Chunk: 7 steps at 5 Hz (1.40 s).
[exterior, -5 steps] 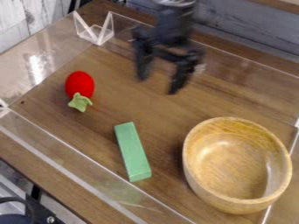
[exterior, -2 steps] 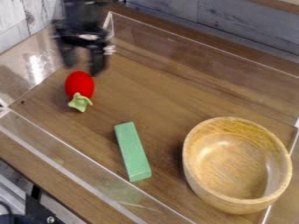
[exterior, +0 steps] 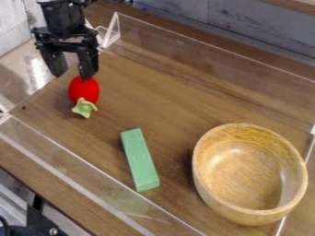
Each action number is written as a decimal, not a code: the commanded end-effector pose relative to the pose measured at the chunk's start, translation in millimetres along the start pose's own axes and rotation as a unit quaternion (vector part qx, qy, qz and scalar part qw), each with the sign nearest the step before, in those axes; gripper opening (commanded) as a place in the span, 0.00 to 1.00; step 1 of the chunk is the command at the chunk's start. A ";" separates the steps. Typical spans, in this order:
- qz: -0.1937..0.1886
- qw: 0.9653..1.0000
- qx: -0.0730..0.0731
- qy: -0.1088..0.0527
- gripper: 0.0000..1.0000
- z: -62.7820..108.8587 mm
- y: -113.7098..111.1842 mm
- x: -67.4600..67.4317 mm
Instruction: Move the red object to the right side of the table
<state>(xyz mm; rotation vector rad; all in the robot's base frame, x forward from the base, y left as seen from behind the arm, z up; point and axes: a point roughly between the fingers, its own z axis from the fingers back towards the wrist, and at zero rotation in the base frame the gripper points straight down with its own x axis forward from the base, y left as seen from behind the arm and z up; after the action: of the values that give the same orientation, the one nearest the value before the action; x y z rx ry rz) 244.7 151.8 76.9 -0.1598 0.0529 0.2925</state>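
Before us: one black pincer [exterior: 72,76], fingers apart. Just below it in view — one small rounded red toy fruit [exterior: 84,89], green leafy stem end, on our brown wood-grain bench [exterior: 167,72]. Well apart from the pincer — one round light wooden bowl [exterior: 250,175].

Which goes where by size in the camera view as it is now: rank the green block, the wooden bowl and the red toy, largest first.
1. Wooden bowl
2. Green block
3. Red toy

one camera looks steeply down across the tabletop [exterior: 172,69].
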 end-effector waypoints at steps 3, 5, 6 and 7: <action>-0.006 1.000 -0.005 -0.003 1.00 -23.8 -26.3 10.4; -0.002 1.000 -0.012 -0.007 1.00 -26.6 -21.1 22.2; -0.013 1.000 -0.015 -0.005 1.00 -29.1 -19.5 28.5; -0.021 1.000 -0.019 -0.004 1.00 -31.5 -17.1 34.3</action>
<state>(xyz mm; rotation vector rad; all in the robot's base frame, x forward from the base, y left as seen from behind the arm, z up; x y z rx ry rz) 274.1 135.8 36.2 -0.2091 0.0827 0.2662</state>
